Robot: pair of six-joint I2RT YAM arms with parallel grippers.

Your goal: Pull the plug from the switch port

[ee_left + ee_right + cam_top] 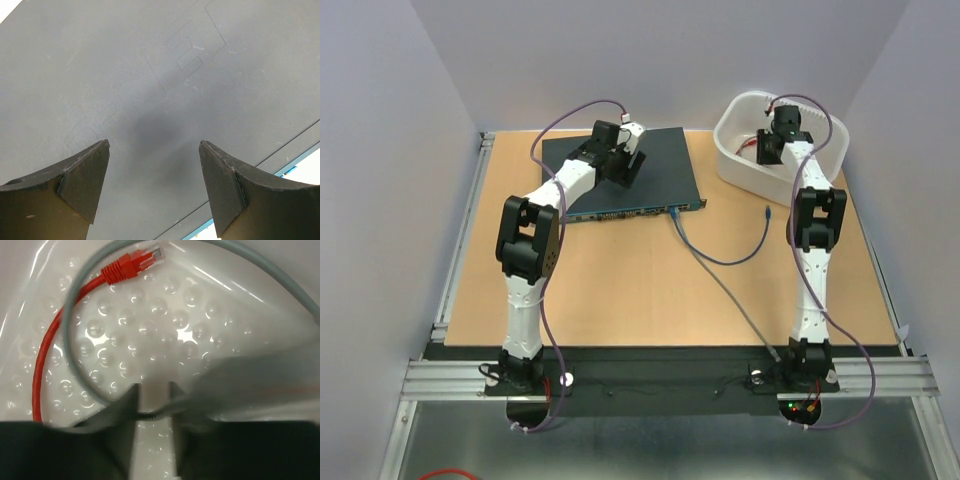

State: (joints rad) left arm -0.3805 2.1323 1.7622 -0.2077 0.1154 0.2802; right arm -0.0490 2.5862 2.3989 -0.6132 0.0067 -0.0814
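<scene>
End effector, left: the left end effector (152,185) is released, its two dark fingers (82,175) spread wide with nothing between them.
Beneath it: the flat top of the switch (150,75) fills the left wrist view; the fingers do not touch the lid.
End effector, right: the right end effector (154,440) shows a narrow gap between its fingers at the bottom of the right wrist view. A grey cable (69,345) crosses that gap, blurred, and I cannot tell whether it is clamped.
Around it: the white tub (740,165) at the upper right of the overhead view. On its floor lies a red cable (40,360), its clear-tipped connector at the top of the wrist view, with the grey cable looped across it.
Switch: left of centre toward the top of the overhead view, on the counter (620,290), its socket row facing the bottom of the frame.
Plug: the plug (674,211) sits in a port near the right end of that row.
Blue cable: the blue cable (735,260) curves from the plug to the right, its free end lying just below the tub.
Long grey cable: the long grey cable (732,296) runs from near the plug toward the lower right.
</scene>
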